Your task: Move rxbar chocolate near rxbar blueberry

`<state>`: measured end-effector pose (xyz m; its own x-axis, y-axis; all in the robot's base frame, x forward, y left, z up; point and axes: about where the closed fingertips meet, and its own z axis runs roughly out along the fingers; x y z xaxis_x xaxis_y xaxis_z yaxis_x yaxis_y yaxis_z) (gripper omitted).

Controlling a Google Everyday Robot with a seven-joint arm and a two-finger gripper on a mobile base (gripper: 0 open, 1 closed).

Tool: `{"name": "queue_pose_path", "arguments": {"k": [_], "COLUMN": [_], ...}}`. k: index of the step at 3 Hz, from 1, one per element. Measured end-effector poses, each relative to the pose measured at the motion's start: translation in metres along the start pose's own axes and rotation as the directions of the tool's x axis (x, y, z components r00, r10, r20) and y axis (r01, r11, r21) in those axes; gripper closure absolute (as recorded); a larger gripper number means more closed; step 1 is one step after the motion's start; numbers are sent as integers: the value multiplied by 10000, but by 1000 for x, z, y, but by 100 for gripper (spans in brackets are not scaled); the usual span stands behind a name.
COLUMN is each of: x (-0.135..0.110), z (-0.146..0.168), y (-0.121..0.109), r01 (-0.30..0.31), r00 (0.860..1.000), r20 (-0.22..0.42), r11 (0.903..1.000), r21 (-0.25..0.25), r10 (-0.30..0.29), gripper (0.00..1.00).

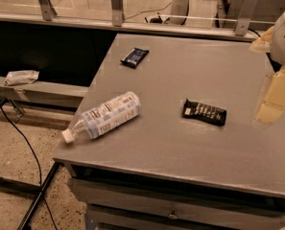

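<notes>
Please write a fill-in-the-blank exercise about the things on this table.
1. The bottle lies on its ___.
2. The chocolate bar has a ___ wrapper.
3. The blueberry bar lies ___ from the gripper than the chocolate bar.
4. The gripper is at the view's ___ edge.
Missing words: side; black; farther; right.

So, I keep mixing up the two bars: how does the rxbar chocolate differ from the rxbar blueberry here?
The rxbar chocolate has a black wrapper with white lettering; the rxbar blueberry is navy with a paler patch. The rxbar chocolate lies mid-table, nearer the gripper at the view's right edge; the rxbar blueberry lies near the far left corner. Both lie flat on the table.
</notes>
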<state>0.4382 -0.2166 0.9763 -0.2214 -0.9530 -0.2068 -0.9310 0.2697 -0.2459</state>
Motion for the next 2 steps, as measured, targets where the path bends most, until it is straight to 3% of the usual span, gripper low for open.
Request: {"name": "queue_pose_path", "arguments": {"k": [1, 2], "x": [0, -5], "z": [2, 49], "y": [-1, -15], "r01": [-6, -153], "r00": [10000, 9985], "r20": [-21, -532], "r11": [10000, 9984], "r21": [-18, -536], "r10": [6, 125], "gripper": [0, 0]}}
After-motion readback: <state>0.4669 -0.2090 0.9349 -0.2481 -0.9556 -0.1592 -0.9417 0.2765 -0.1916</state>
